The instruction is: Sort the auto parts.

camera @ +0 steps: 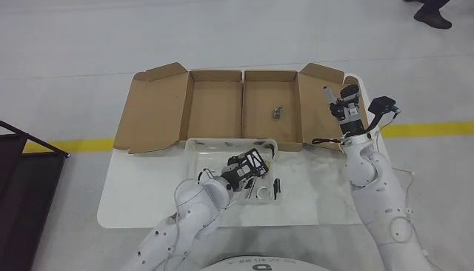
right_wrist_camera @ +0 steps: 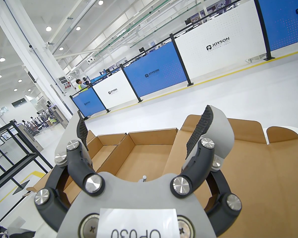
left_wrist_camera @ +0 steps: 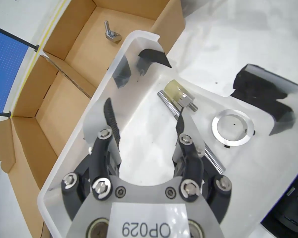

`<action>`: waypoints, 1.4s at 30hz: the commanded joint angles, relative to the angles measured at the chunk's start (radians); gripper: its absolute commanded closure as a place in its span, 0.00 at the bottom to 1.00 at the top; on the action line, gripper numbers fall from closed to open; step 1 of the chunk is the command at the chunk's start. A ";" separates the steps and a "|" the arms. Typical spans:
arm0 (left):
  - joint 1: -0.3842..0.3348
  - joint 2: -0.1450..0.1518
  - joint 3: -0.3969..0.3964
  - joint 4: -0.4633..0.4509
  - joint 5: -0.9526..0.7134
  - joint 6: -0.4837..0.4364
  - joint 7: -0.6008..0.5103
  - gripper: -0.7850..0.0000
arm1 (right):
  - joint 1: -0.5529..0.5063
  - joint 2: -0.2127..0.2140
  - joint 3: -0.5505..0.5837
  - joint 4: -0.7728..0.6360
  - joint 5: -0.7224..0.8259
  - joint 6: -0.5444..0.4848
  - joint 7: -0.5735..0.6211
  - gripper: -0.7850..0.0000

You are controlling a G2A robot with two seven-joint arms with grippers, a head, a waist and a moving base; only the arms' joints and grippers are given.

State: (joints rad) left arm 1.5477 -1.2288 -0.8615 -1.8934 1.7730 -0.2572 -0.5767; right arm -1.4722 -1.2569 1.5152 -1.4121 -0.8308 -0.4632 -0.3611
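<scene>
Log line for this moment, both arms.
left gripper: jaws open, over clear bin near metal rod | right gripper: jaws open, empty, by cardboard box | bolt in cardboard box

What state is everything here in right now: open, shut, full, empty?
Cardboard box: open, flaps spread.
Metal fitting: lying alone in one box compartment.
Clear bin: lidless, holding parts.
Metal ring: lying flat in the bin.
Left pincer: open, empty, inside the bin.
Right pincer: open, empty, over a box flap.

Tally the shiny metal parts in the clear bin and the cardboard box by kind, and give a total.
Rod: 1
Ring: 1
Capped stud: 1
T-bolt: 1
Total: 4
</scene>
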 commanded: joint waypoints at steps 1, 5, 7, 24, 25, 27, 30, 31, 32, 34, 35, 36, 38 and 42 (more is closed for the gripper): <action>-0.010 -0.003 0.012 0.018 0.000 -0.011 -0.013 0.44 | 0.000 0.000 0.000 0.000 0.000 0.000 0.000 0.00; -0.030 -0.009 0.027 0.042 -0.007 -0.026 -0.038 0.42 | 0.000 0.000 0.000 0.000 0.000 0.000 0.000 0.00; -0.041 -0.011 0.034 0.054 -0.010 -0.035 -0.054 0.38 | 0.000 0.000 0.000 0.000 0.000 0.000 0.000 0.00; -0.148 -0.046 0.071 0.161 -0.196 -0.092 -0.203 0.40 | 0.000 0.000 0.000 0.000 0.000 0.000 0.000 0.00; -0.154 -0.048 0.074 0.166 -0.196 -0.090 -0.208 0.40 | 0.000 0.000 0.000 0.000 0.000 0.000 0.000 0.00; -0.164 -0.051 0.082 0.174 -0.184 -0.082 -0.215 0.39 | 0.000 0.000 0.000 0.000 0.000 0.000 0.000 0.00; -0.173 -0.054 0.088 0.181 -0.168 -0.061 -0.210 0.39 | 0.000 0.000 0.000 0.000 0.000 0.000 0.000 0.00; -0.176 -0.055 0.084 0.181 -0.168 -0.054 -0.208 0.39 | 0.000 0.000 0.000 0.000 0.000 0.000 0.000 0.00; -0.177 -0.055 0.081 0.181 -0.168 -0.049 -0.206 0.39 | 0.000 0.000 0.000 0.000 0.000 0.000 0.000 0.00; -0.177 -0.054 0.073 0.179 -0.166 -0.045 -0.206 0.38 | 0.000 0.000 0.000 0.000 0.000 0.000 0.000 0.00; -0.177 -0.053 0.068 0.179 -0.163 -0.046 -0.206 0.38 | 0.000 0.000 0.000 0.000 0.000 0.000 0.000 0.00; -0.176 -0.051 0.060 0.179 -0.158 -0.045 -0.207 0.38 | 0.000 0.000 0.000 0.000 0.000 0.000 0.000 0.00; -0.173 -0.048 0.044 0.177 -0.151 -0.046 -0.207 0.38 | 0.000 0.000 0.000 0.000 0.000 0.000 0.000 0.00; -0.161 -0.041 0.012 0.164 -0.145 -0.045 -0.203 0.38 | 0.000 0.000 0.000 0.000 0.000 0.000 0.000 0.00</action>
State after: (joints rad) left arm 1.3824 -1.2713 -0.8411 -1.7253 1.6281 -0.3023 -0.7814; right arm -1.4722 -1.2569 1.5152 -1.4121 -0.8308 -0.4632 -0.3611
